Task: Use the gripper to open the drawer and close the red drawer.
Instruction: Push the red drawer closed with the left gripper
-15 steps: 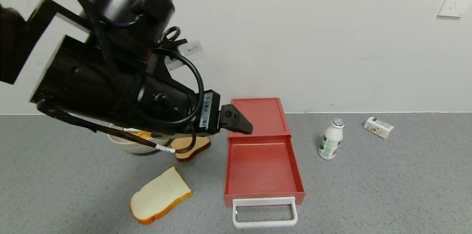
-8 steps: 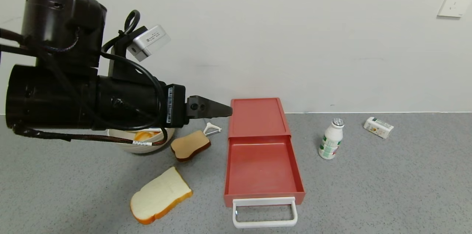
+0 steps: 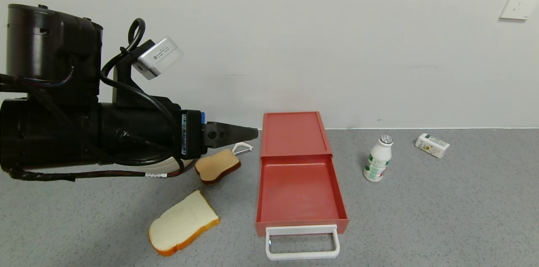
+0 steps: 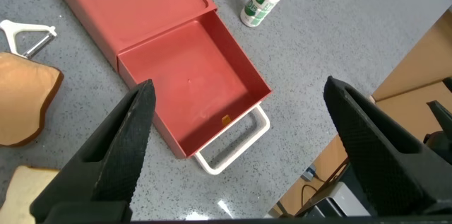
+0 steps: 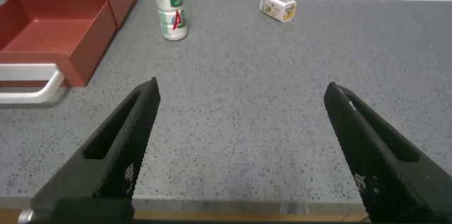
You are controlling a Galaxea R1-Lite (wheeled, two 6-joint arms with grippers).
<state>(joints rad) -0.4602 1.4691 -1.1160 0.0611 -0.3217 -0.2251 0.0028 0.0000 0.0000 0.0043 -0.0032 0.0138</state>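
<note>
The salmon-red drawer (image 3: pixel 300 193) stands pulled out of its red casing (image 3: pixel 294 133), empty, with its white loop handle (image 3: pixel 302 242) toward the table's front edge. My left gripper (image 3: pixel 252 132) hangs in the air just left of the casing's back part, slanting down, pointing right, jaws open and empty. From the left wrist view, the left gripper (image 4: pixel 240 90) looks down on the open drawer (image 4: pixel 191 90) and its handle (image 4: pixel 236 146). My right gripper (image 5: pixel 242 90) is open and empty over bare table, out of the head view; the drawer (image 5: pixel 56 26) lies off to its side.
A beige bowl (image 3: pixel 162 166) is mostly hidden behind my left arm. A brown toast (image 3: pixel 217 166), a white bread slice (image 3: pixel 184 222) and a white peeler (image 3: pixel 242 147) lie left of the drawer. A small bottle (image 3: pixel 378 158) and a little carton (image 3: pixel 432 145) are at the right.
My left arm has swung back to the left and tilted nearer to level, its fingertips leaving the casing's top. The drawer has not moved.
</note>
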